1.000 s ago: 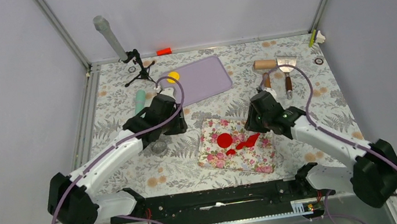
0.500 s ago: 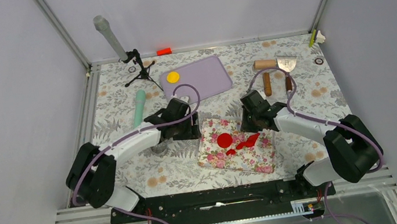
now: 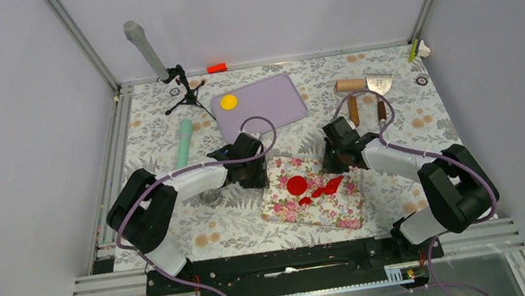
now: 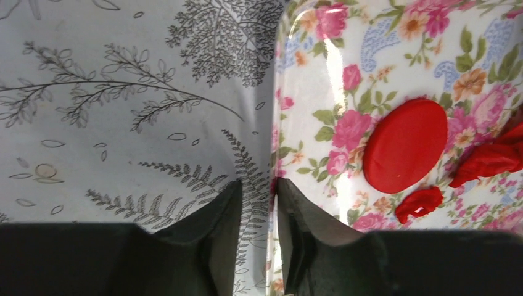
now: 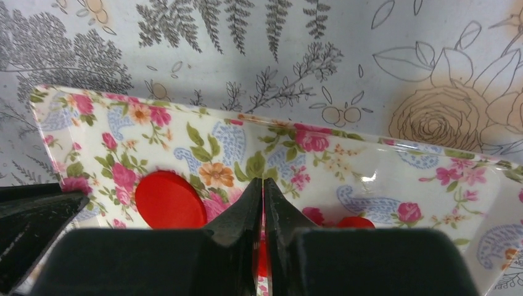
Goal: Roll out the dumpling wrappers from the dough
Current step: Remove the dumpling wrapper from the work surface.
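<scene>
**Change of state.** Compared with one second earlier, both hands have come down lower at the floral tray (image 3: 346,215).

- The left hand (image 4: 259,185) has moved off the open counter (image 3: 156,132) to the tray's left edge. Its fingers are slightly spread and sit astride the rim. A gap shows beside the rim, so it is not clamped.
- The right hand (image 5: 263,180) has come down at the tray's far edge and has been closing. Its fingers are now pressed almost together over the tray, with nothing visible between them.

**Position of task items.**

- The red dumpling wrapper (image 4: 405,145) lies flat on the tray, in the same place as before.
- The ragged dough scraps (image 4: 487,161) lie just beside the wrapper, also unmoved.
- The yellow wrapper (image 3: 229,101) rests on the purple mat (image 3: 269,108), well apart from the tray.
- The rolling pin (image 3: 350,95) lies untouched on the far right of the counter.

**Significance.** Neither hand holds dough or a tool. One red disc is formed but still sits among its offcuts.

The left hand's position suggests it is about to grip or steady the tray. The right hand's intent cannot be determined.

The likely remaining work is to move the red disc to the mat and gather the scraps for another wrapper.
</scene>
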Tool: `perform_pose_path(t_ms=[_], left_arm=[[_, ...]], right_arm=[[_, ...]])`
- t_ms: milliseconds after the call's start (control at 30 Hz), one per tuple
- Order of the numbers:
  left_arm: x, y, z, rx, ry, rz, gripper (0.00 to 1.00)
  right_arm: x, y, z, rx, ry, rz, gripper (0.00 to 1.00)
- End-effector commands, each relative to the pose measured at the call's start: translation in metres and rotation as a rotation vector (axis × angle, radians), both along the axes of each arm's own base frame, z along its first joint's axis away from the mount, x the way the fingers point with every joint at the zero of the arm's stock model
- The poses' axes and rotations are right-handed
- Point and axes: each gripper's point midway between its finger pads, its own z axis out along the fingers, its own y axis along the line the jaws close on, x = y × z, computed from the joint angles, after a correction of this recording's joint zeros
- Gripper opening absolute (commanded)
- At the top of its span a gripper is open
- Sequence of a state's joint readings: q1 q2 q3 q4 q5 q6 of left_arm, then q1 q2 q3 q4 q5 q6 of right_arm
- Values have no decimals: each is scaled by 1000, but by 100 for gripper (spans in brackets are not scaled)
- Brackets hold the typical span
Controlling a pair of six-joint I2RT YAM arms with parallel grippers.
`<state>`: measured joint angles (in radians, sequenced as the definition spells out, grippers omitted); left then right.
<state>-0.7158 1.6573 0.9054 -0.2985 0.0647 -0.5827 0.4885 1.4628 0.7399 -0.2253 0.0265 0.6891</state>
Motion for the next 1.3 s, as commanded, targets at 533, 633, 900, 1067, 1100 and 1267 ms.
perform_pose_path(t_ms=[533, 633, 900, 1067, 1100, 1267], left_arm=[[14, -6, 2, 17, -13, 48, 0], [14, -6, 1, 17, -10, 48, 0], [13, -8, 1, 11, -4, 43, 0], [11, -7, 1, 9, 0, 38, 0], [11, -7, 0, 10, 0, 37, 0], [10, -6, 1, 11, -3, 37, 0]], right_arm=[[-110, -6, 8, 162, 243, 103, 3], [-112, -9, 24, 154, 224, 119, 4], [-66, 15, 41, 210, 105, 121, 4], [-43, 40, 41, 257, 86, 171, 4], [-45, 47, 40, 263, 95, 197, 4], [-59, 78, 33, 278, 124, 320, 4]])
